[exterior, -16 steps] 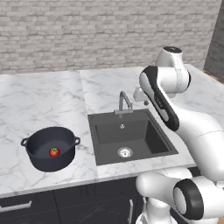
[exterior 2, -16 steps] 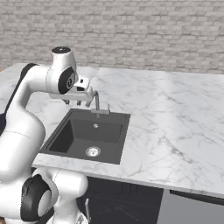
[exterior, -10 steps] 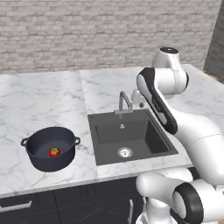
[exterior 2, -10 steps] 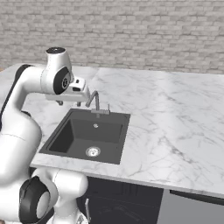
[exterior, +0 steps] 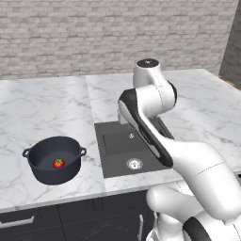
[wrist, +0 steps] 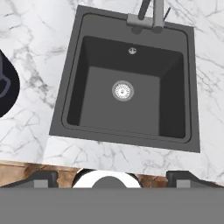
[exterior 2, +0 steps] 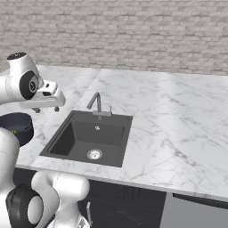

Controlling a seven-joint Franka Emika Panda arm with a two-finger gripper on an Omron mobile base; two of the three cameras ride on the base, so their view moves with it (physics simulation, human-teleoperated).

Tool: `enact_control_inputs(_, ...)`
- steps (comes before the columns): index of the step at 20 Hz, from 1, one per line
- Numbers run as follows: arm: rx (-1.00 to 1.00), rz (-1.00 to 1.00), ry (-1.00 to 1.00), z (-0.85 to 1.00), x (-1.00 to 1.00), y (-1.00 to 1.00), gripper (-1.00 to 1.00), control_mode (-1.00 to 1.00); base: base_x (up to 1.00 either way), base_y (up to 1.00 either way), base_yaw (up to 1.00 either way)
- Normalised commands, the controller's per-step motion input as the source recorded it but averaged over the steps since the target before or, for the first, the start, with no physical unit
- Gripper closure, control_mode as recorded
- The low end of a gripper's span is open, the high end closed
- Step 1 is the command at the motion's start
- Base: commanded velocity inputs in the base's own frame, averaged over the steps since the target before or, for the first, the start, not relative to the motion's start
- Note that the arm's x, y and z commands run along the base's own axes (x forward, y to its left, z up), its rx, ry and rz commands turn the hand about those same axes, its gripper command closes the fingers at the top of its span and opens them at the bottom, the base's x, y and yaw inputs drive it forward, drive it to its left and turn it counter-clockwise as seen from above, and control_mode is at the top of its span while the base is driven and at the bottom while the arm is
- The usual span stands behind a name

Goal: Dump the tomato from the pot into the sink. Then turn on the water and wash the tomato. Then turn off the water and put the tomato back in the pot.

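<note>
The dark grey-blue pot (exterior: 55, 160) stands on the marble counter left of the sink (exterior: 113, 153), with the red tomato (exterior: 58, 163) on its bottom. In the right base view my gripper (exterior 2: 44, 109) hangs above the counter between the pot (exterior 2: 17, 126) and the sink (exterior 2: 71, 138), pointing down. Its fingertips (wrist: 41, 178) stand far apart at the bottom of the hand view, open and empty. That view looks straight down into the sink (wrist: 175, 92) with its silver drain (wrist: 123, 90). The pot's rim (wrist: 6, 85) shows at the left edge.
The grey faucet (exterior 2: 95, 103) rises at the back of the sink, and its base (wrist: 151, 15) shows at the top of the hand view. My own forearm hides the faucet in the left base view. Marble counter (exterior 2: 178, 116) stretches right; a brick wall stands behind.
The arm has swung left, carrying the hand from beside the faucet to over the sink's left edge, nearer the pot. Pot and tomato have not moved. The jaws stay open.
</note>
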Motion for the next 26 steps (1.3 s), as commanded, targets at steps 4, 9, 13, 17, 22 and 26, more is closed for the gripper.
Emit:
enact_control_inputs(4,0.00,0.00,0.08,-0.08,-0.02,0.62,-1.00,-1.00,0.00,0.00,0.00)
enact_control_inputs(9,0.03,0.00,0.11,-0.25,0.00,0.55,-1.00,-1.00,0.00,0.00,0.00)
enact_control_inputs(13,0.03,0.00,0.10,-0.33,0.00,0.47,-1.00,-1.00,0.00,0.00,0.00)
enact_control_inputs(17,0.05,0.00,0.03,-0.29,0.00,0.37,-1.00,-1.00,0.00,0.00,0.00)
enact_control_inputs(22,0.07,-0.02,0.02,-0.36,0.08,0.34,-1.00,-1.00,0.00,0.00,0.00)
enact_control_inputs(26,0.04,-0.03,0.00,-0.35,0.26,0.34,-1.00,-1.00,0.00,0.00,0.00)
